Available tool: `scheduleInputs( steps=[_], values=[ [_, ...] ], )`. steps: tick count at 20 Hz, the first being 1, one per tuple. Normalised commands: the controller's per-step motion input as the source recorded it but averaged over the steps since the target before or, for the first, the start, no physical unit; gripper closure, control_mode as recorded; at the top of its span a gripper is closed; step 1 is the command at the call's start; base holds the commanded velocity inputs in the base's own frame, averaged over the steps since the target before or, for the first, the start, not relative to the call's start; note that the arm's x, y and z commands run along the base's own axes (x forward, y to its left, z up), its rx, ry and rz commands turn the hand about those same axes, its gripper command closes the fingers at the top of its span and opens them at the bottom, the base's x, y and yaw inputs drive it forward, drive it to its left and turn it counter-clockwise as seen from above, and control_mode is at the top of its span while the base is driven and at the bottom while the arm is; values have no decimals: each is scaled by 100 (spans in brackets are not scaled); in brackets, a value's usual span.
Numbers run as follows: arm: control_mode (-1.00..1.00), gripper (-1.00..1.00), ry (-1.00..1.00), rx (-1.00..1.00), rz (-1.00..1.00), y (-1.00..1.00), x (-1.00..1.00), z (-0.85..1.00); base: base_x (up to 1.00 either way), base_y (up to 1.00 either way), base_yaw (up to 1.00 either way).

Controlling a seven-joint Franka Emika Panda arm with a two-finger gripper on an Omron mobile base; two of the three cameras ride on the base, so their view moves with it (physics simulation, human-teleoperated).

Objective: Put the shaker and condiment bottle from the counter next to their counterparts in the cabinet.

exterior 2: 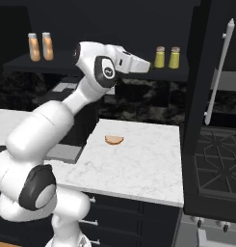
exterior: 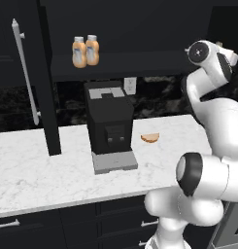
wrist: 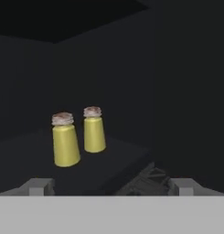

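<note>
1. two yellow shakers stand side by side, upright, on the cabinet shelf.
2. two orange bottles stand together further along the shelf.
3. the gripper is spread open, holding nothing.
4. best pulled straight back, clear of both shakers.

Arm rises from base, elbow bent low, forearm slanting steeply up. Wrist up at shelf height. Pincer empty, fingertips spread wide apart, nothing between them.
</note>
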Motion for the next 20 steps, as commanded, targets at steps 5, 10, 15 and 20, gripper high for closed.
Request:
scheduleInputs(
  steps=[5,10,15,20],
  values=[
    [-100,-100,0,0,10,80,-95,0,0,0,0],
    [-100,-100,-4,0,9,77,-100,0,0,0,0],
    [-100,-100,-5,0,8,77,-100,0,0,0,0],
    [-100,-100,-3,0,5,76,-100,0,0,0,0]
  ],
)
